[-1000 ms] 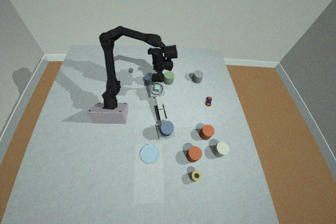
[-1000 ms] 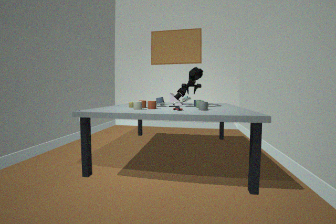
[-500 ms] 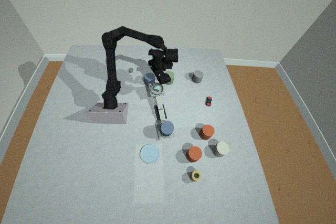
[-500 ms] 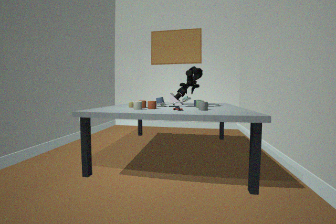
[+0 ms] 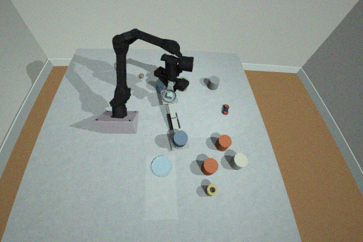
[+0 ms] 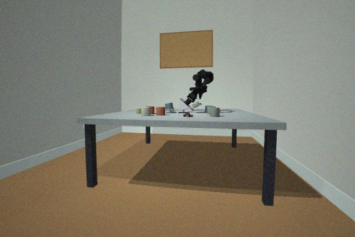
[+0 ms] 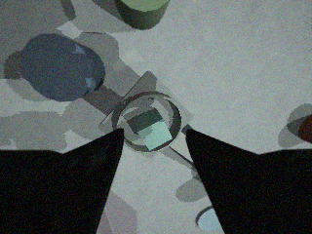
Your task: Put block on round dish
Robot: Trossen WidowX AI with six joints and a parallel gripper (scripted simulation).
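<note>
The teal block [image 5: 169, 95] [image 6: 197, 102] [image 7: 158, 135] lies uncovered inside the ring on the far end of the balance [image 5: 173, 109]. That end sits higher than the other. One blue cup [image 5: 180, 138] [image 6: 168, 106] stands on the near, lower end, tilted with it. The other blue cup [image 5: 160, 86] [image 7: 58, 68] is off the balance, on the table just beyond its far end. My gripper [image 5: 171, 87] [image 7: 155, 134] is open and empty above the block, which shows between the fingertips in the wrist view. The round light-blue dish [image 5: 161, 166] [image 7: 210, 219] has nothing on it.
A green cylinder [image 6: 208, 110] [image 7: 142, 12] stands near the far cup. A grey cylinder [image 5: 213, 83] and a toy car [image 5: 226, 109] are farther right. Two orange cylinders [image 5: 223, 142] [image 5: 209, 166], a cream cylinder [image 5: 240, 160] and a yellow ring [image 5: 211, 190] are right of the dish.
</note>
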